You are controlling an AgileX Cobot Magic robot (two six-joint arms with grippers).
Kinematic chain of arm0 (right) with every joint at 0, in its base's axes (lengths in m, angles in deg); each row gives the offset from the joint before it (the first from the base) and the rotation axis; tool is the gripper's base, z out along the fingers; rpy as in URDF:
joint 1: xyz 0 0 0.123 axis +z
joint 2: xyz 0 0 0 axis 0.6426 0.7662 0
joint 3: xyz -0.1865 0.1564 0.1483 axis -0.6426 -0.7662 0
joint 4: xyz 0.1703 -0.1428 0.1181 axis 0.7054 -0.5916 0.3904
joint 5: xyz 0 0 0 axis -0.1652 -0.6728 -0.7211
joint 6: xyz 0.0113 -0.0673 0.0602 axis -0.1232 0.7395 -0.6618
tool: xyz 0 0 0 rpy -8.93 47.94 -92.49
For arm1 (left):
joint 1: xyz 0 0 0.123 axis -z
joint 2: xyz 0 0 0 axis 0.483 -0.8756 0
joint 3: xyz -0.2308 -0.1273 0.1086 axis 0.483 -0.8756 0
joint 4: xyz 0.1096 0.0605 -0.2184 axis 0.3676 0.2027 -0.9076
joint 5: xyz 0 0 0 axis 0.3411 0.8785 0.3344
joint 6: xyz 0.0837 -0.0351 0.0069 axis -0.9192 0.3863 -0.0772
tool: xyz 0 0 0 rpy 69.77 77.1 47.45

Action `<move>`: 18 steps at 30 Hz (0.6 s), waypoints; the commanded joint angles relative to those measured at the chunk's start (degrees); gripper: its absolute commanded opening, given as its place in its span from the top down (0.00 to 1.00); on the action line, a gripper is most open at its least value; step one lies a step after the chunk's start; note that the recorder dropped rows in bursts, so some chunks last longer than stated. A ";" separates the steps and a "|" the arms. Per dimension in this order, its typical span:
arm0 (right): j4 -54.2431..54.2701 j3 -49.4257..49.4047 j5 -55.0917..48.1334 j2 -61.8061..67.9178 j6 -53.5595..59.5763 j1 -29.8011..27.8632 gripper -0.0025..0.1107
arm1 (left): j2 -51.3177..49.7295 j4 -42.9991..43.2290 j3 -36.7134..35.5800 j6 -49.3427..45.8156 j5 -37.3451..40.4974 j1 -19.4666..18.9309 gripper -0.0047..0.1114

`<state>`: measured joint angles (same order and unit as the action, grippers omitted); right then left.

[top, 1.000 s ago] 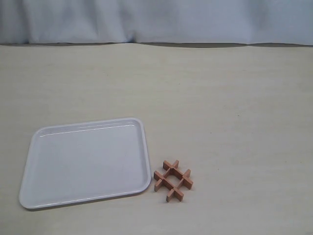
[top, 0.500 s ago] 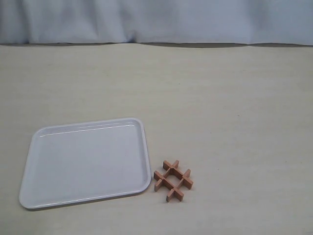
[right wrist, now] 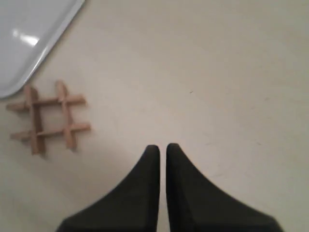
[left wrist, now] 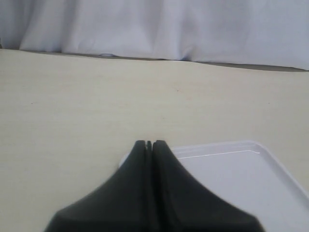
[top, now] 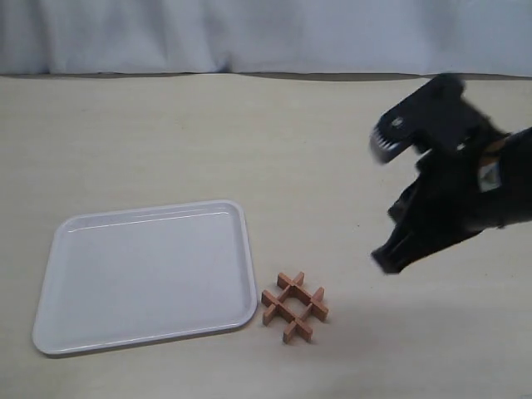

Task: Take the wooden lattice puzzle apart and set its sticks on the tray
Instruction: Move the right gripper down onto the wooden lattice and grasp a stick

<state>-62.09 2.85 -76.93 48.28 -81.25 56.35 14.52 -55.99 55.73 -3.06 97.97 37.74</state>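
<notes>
The wooden lattice puzzle (top: 294,307) lies assembled on the table, just off the white tray's (top: 50,249) near right corner; its four sticks are still interlocked. My right gripper (top: 387,259) hangs above the table to the right of the puzzle, shut and holding nothing. In the right wrist view the puzzle (right wrist: 48,117) and a corner of the tray (right wrist: 29,34) lie off to one side of the gripper (right wrist: 158,146). My left gripper (left wrist: 149,143) is shut and empty, with the tray's rim (left wrist: 217,146) just beyond it. It is out of the exterior view.
A pale beige table (top: 249,141) stretches back to a white cloth backdrop (top: 266,33). The tray holds nothing. No other objects are in view.
My right arm has come into the exterior view from the right and now hangs over the table near the puzzle. Puzzle and tray have not moved.
</notes>
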 commanded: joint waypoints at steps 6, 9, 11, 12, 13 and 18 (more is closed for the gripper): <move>-1.07 0.92 -4.97 9.46 0.85 10.31 0.94 | 0.08 0.16 -0.16 0.42 -0.41 0.06 0.96; -0.70 0.92 -4.75 9.42 0.36 10.31 0.94 | 0.08 0.16 -0.16 0.42 -0.41 0.06 0.96; -0.70 0.92 -4.49 9.42 -0.27 10.31 0.90 | 0.08 0.16 -0.16 0.42 -0.41 0.06 0.96; -0.27 0.92 -4.49 9.42 -0.41 10.31 0.88 | 0.08 0.16 -0.16 0.42 -0.41 0.06 0.96; 0.78 0.92 -4.49 9.42 -0.41 10.31 0.84 | 0.08 0.16 -0.16 0.42 -0.41 0.06 0.96; 4.59 -0.79 -1.17 9.42 -0.41 10.31 0.66 | 0.08 0.16 -0.16 0.42 -0.53 0.06 0.96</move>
<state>-59.42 3.06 -80.40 57.67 -81.43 66.58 14.52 -55.99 55.73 -3.06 97.97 37.74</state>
